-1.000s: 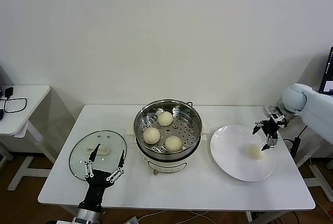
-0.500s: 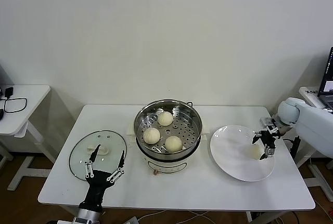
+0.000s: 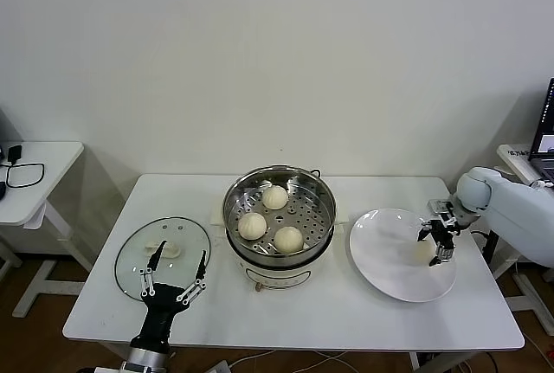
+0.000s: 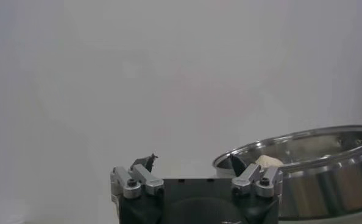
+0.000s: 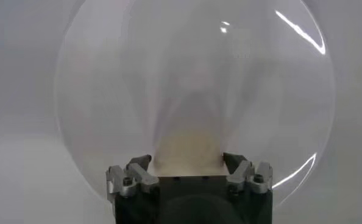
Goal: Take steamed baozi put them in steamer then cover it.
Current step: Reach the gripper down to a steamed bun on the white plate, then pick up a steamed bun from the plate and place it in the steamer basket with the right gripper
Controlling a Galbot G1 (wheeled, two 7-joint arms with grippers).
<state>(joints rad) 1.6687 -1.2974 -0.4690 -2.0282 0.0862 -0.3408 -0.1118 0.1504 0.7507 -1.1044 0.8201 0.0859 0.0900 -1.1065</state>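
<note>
The steel steamer [image 3: 279,184] stands mid-table on its white base and holds three baozi [image 3: 275,197], [image 3: 253,225], [image 3: 289,239]. The fourth baozi [image 3: 423,253] lies on the right part of the white plate [image 3: 385,247]. My right gripper [image 3: 436,241] is low over it, open, with a finger on each side of the bun [image 5: 187,143]; the fingertips [image 5: 143,161] stand just clear of it. The glass cover [image 3: 163,256] lies flat on the table at the left. My left gripper [image 3: 176,279] is open and empty at the cover's front edge; its wrist view shows the steamer [image 4: 315,146].
A white side table [image 3: 35,174] with a black cable stands at the far left. The plate [image 5: 108,91] fills the right wrist view. The table's right edge is close to the right arm.
My right gripper has come down and a little inward over the plate and now straddles the last baozi. The left arm has not moved.
</note>
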